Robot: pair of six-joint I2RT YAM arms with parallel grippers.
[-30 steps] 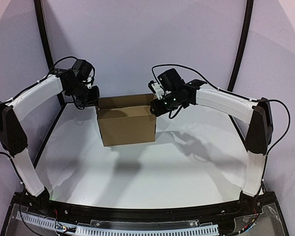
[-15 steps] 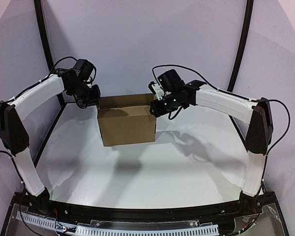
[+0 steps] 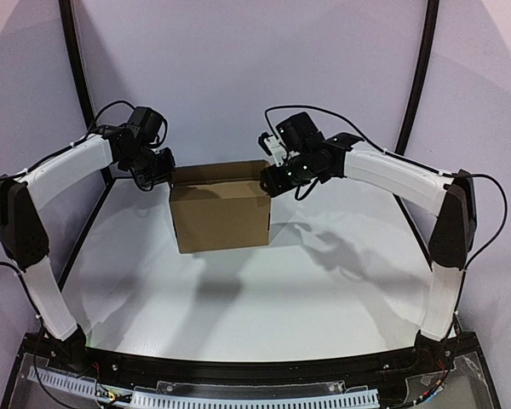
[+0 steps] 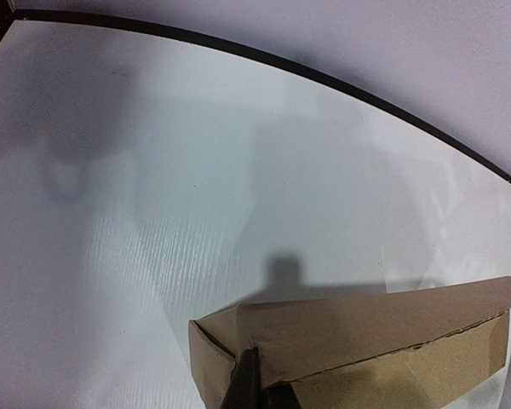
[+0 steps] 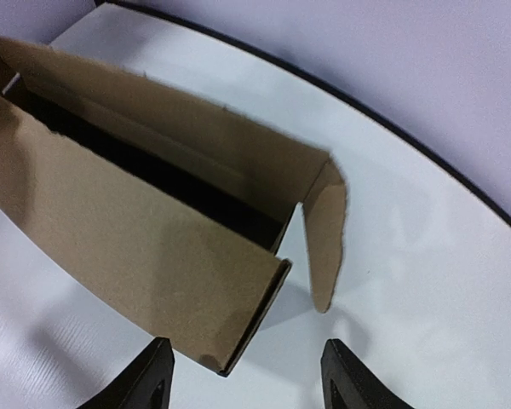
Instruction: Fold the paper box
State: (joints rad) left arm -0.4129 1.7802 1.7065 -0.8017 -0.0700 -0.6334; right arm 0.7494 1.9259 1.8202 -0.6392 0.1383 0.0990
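The paper box (image 3: 220, 211) is a brown cardboard mailer standing upright on the white table at the back centre, open at the top. My left gripper (image 3: 163, 170) is shut on the box's upper left rim; in the left wrist view its dark fingers (image 4: 249, 388) pinch the cardboard wall (image 4: 366, 328). My right gripper (image 3: 271, 181) is open just above the box's upper right corner. In the right wrist view the box's right end (image 5: 153, 256) and a loose rounded flap (image 5: 325, 239) lie between and beyond the spread fingertips (image 5: 152, 379), none touching.
The white table (image 3: 255, 290) is ringed by a black frame (image 3: 77, 68) with purple-white walls behind. The arms' bases stand at the near edge by a black rail (image 3: 238, 375).
My right gripper has lifted slightly and shifted back above the box's right corner. The left gripper and the box have stayed in place.
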